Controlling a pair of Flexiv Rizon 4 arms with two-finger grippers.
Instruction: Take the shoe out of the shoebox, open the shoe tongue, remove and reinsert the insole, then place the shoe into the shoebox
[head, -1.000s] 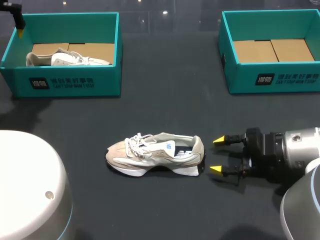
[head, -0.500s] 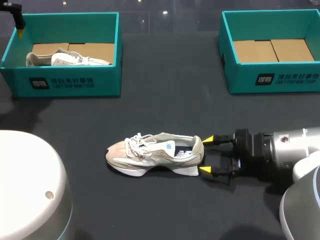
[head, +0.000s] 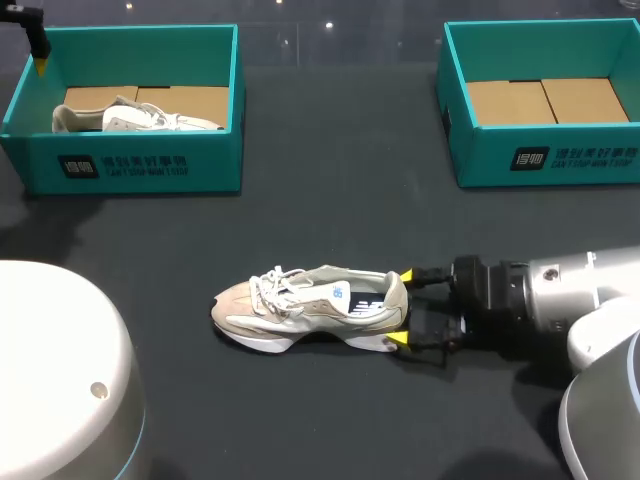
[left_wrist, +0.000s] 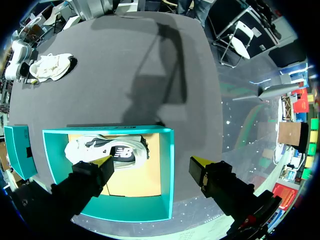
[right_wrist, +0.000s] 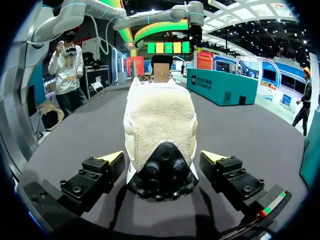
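As tools (head: 400, 308) (left_wrist: 151, 161) gape, two shoes (head: 310, 305) (head: 140, 118), two shoeboxes (head: 140, 165) (head: 560, 160)

Shoe (head: 310, 310): beige suede-like and mesh cloth upper, white cloth laces, smooth white foam-like sole; heel collar fuzzy, terry-like, black rubbery tread below. Desk (head: 330, 200): matt dark grey, faintly cloth-like. Left shoebox (head: 150, 165) and right shoebox (head: 560, 160): matt teal card, plain brown cardboard floors. Right arm (head: 580, 290): smooth satin silver shell. Right gripper (head: 401, 307) fingers (right_wrist: 95, 175): matt black plastic, bright yellow tips.

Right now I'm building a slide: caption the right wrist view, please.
Open right gripper, one yellow-tipped finger either side of the beige shoe at its heel, on the dark table.
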